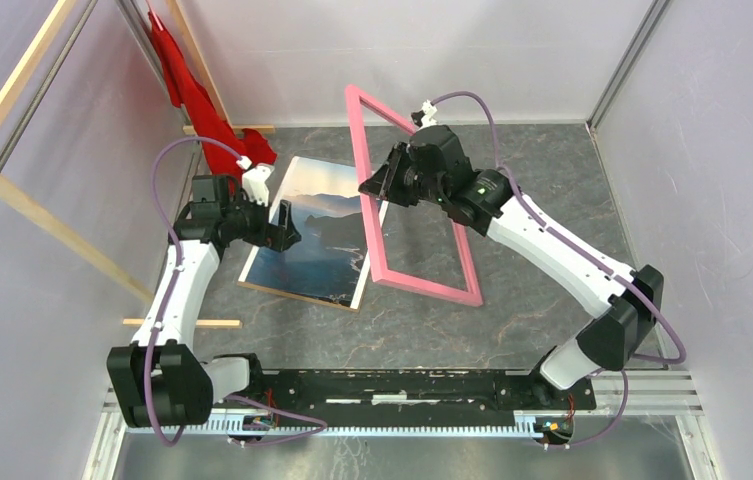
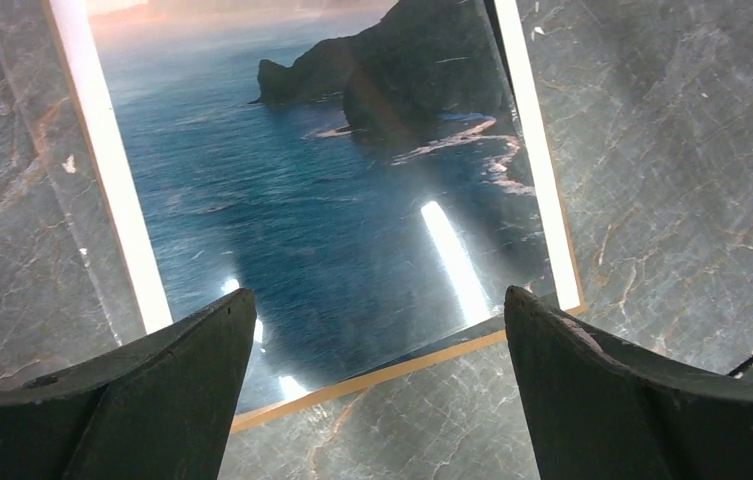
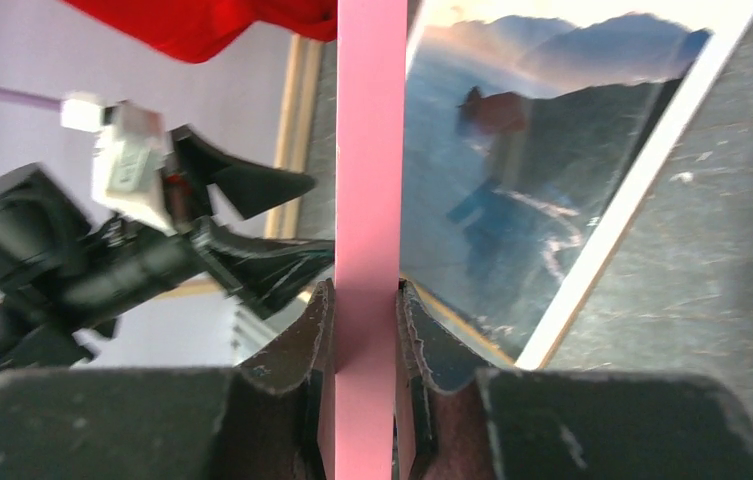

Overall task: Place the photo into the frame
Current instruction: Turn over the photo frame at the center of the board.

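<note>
The photo [image 1: 317, 230], blue sea and dark mountains with a white border, lies face up on the table on a brown backing board whose edge [image 2: 382, 373] shows under it. My left gripper [image 1: 289, 228] is open and empty, hovering over the photo's left side; in the left wrist view [image 2: 380, 300] its fingers [image 2: 152, 390] straddle the photo's [image 2: 332, 200] edge without touching it. My right gripper [image 1: 372, 186] is shut on the left rail of the pink frame [image 1: 427, 288]. The frame is held tilted, its lower rail above the table right of the photo. The right wrist view shows the gripper [image 3: 364, 295] clamping the rail [image 3: 364, 150].
A red cloth [image 1: 197, 100] hangs at the back left corner. Wooden bars [image 1: 32, 190] lean along the left wall, and a short wooden stick [image 1: 182, 322] lies by the left arm. Pale walls enclose the dark marbled table [image 1: 542, 170].
</note>
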Controlling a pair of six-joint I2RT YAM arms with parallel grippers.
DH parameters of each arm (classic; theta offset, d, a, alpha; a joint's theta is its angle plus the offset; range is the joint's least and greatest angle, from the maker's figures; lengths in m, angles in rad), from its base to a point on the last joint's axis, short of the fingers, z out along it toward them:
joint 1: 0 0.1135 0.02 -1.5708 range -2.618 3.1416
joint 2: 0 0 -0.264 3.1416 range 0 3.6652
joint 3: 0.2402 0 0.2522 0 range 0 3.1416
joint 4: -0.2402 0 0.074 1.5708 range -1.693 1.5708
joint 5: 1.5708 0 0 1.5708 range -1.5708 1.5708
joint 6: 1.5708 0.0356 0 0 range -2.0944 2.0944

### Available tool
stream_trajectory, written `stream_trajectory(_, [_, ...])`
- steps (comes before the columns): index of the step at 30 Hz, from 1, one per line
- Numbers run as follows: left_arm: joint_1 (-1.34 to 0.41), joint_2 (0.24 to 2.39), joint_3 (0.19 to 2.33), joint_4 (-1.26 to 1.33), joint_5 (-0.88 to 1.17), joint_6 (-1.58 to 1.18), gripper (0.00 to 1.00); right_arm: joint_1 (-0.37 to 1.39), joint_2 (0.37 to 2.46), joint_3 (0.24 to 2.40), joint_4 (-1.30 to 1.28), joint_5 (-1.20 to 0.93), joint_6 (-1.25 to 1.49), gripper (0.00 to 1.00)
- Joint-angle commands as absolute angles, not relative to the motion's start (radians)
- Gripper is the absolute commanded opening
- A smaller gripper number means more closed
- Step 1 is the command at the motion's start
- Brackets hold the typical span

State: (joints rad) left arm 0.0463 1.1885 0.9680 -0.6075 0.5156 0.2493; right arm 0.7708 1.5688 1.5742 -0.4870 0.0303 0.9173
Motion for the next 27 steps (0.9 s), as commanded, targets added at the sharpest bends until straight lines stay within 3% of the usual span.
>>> stream_trajectory(1, [0.034,1.166,0.998,-0.592,0.568,0.205,1.0,0.772,1.466,1.588,-0.298,-0.092,1.036,0.0])
stream_trajectory(12, [-0.058,1.129,1.046,-0.459,0.544,0.053,1.0,0.717,1.36,1.296,0.084,-0.275,1.306,0.0])
stream_trajectory(23, [-0.344,1.223,1.157,-0.31,0.252,-0.054,1.0,0.604,1.296,1.06,0.257,-0.405,1.411,0.01])
stream_trajectory(27, [-0.409,1.305,1.262,-0.288,0.177,-0.088,1.0,0.569,1.28,1.04,0.239,-0.434,1.383,0.27])
